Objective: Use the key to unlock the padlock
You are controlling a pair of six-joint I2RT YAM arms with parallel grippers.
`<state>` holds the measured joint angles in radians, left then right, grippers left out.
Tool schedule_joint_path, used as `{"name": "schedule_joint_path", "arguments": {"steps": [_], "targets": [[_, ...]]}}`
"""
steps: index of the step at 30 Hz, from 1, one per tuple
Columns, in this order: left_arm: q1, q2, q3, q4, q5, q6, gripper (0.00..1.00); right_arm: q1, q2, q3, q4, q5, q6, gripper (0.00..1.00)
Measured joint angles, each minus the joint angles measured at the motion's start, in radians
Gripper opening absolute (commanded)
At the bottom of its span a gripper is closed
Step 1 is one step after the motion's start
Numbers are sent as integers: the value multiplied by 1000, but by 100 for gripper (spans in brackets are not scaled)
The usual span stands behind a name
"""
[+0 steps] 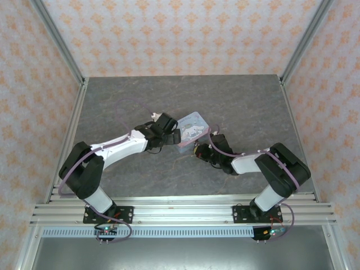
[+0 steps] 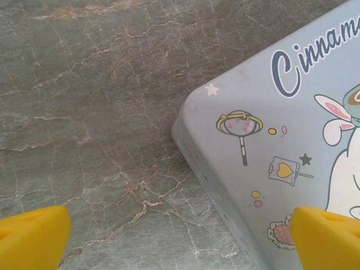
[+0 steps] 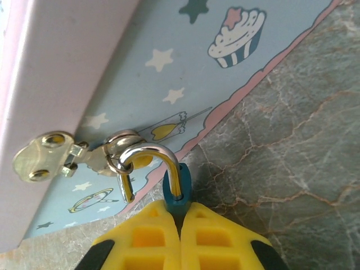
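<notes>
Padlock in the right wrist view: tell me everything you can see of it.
The padlock is tiny, with a teal-blue body and a thin shiny silver shackle. Only a sliver of the body shows, pinched between the shut yellow fingers of the right gripper. One shackle leg enters the body; the other ends free beside it, so it looks open. The shackle hooks through the ring on the hasp of the tin.

padlock (image 3: 185, 183) body mostly hidden between right fingers (image 3: 147, 243), tin (image 2: 264, 90) cropped at edge

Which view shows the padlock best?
Right wrist: the padlock is close up, teal body pinched in the right pincer, shackle through the tin's hasp. Top external leaves it too small; left wrist faces the tin's lid.
</notes>
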<state>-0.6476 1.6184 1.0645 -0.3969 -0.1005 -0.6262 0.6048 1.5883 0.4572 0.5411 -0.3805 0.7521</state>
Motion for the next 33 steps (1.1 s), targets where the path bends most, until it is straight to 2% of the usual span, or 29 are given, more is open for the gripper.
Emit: {"name": "schedule_joint_path", "arguments": {"steps": [7,33], "targets": [[-23,24,5,-3,-43,3,100,-6,-15,-18,7,4,8,0],[-34,36,-44,137,-38,-17,100,-13,-53,-57,49,81,104,0]]}}
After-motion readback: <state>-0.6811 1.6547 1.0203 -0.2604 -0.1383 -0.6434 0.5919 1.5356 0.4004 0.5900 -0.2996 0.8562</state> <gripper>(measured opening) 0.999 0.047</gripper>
